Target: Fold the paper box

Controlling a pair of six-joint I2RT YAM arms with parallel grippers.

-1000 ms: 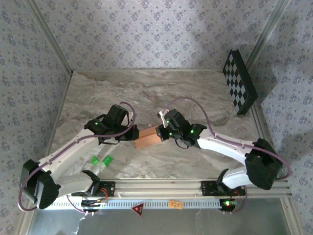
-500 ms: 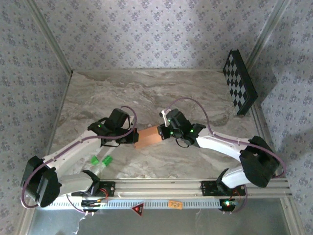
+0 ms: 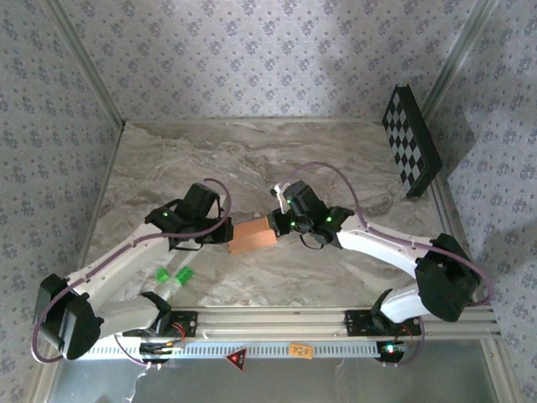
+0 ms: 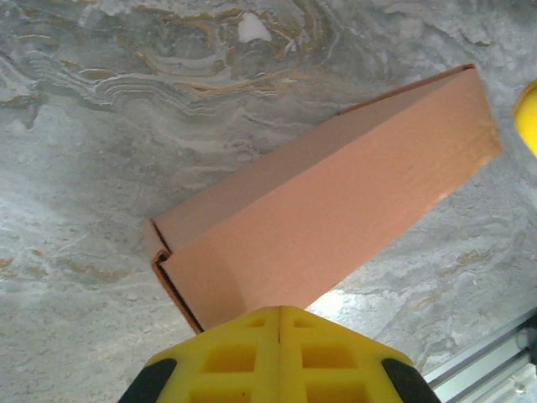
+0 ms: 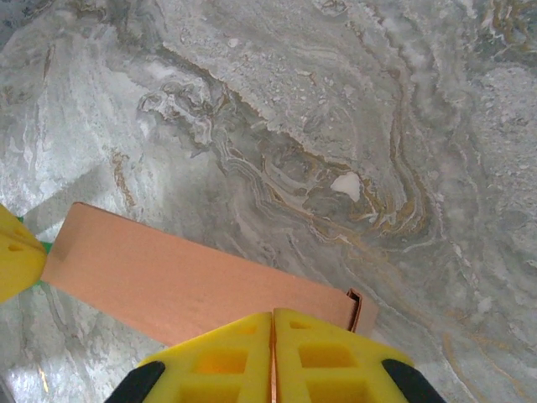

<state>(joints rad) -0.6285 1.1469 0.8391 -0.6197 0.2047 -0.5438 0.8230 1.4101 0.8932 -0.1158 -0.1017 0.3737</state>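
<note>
the paper box [image 3: 254, 238] rests on the marble table [image 3: 252, 159], near its middle and a little toward the near edge, stretched between the two arms. the left gripper [image 3: 225, 236] is clamped on the box's left end and the right gripper [image 3: 275, 225] on its right end. from the left wrist, the yellow fingers of the left gripper [image 4: 279, 315] are pressed together on a corner of the box [image 4: 336, 210]. its salmon panel runs up and away to the right, with a folded flap edge showing at the left. from the right wrist, the right gripper [image 5: 273, 319] is likewise closed, a thin orange edge pinched in the seam between its pads. the box [image 5: 185, 281] reaches leftward from there, and a small creased tab sticks out at its right end. two small green pieces [image 3: 174, 275] lie on the table near the left arm, nearer than the box and well apart from it. a black-and-white checkerboard panel [image 3: 411, 141] leans at the far right corner, well apart from both arms. a metal rail [image 3: 277, 317] with the arm bases runs along the near edge. nothing lies between the box and either gripper, and the marble under it is bare.
</note>
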